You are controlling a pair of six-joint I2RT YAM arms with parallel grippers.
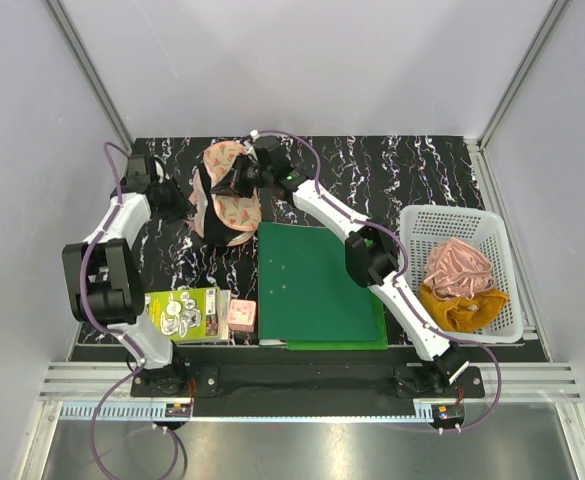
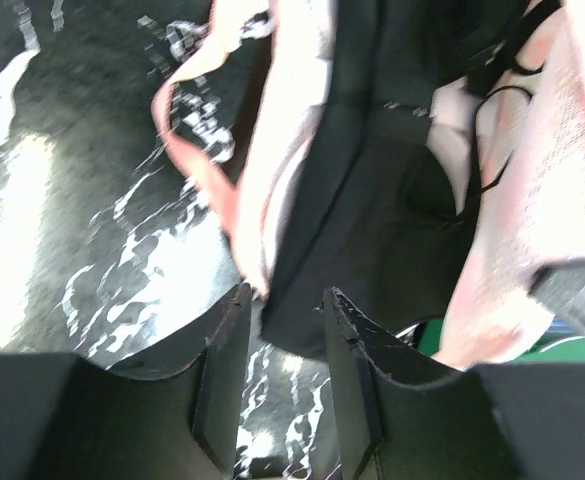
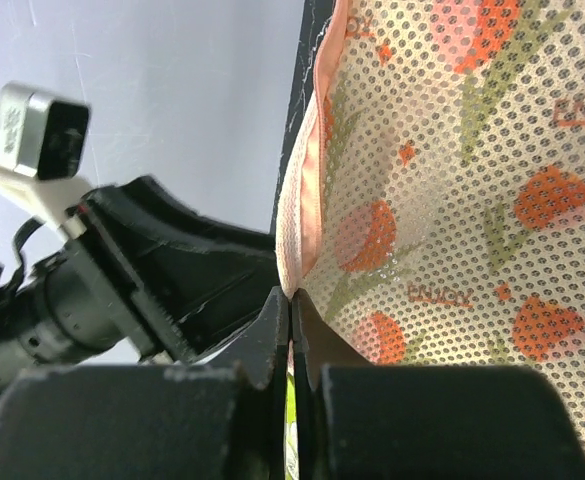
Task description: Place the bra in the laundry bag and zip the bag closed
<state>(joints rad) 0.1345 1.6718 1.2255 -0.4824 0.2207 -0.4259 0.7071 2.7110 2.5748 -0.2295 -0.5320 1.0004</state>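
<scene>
- Pale grey walls all round, with a black, white-veined table (image 1: 422, 170) under everything.
- Green folder (image 1: 317, 290) lying flat, closer to the bases than the right gripper (image 3: 290, 330), its far corner right up against the bag.
- White basket (image 1: 417, 225) well off to that gripper's right, with a pink satin cloth (image 1: 459, 265) and a mustard cloth (image 1: 462, 308) piled inside.
- Laundry bag (image 1: 234, 205) sitting between the two grippers: peach-pink mesh, red flowers, unzipped and gaping.
- Bra (image 2: 362, 200) tucked between the bag's two halves. Black fabric, thin straps, lower edge dangling right at the left gripper (image 2: 284, 340).
- Green printed box (image 1: 182, 312) and little pink box (image 1: 240, 317) back by the left arm's base, well behind its hand.
- Left gripper part-way open, fingers apart, nothing clamped as far as can be told.
- Right gripper pinched fully shut on the bag's pink rim.
- Small pink loop (image 2: 187, 150) ahead and to the left of the left fingertips.
</scene>
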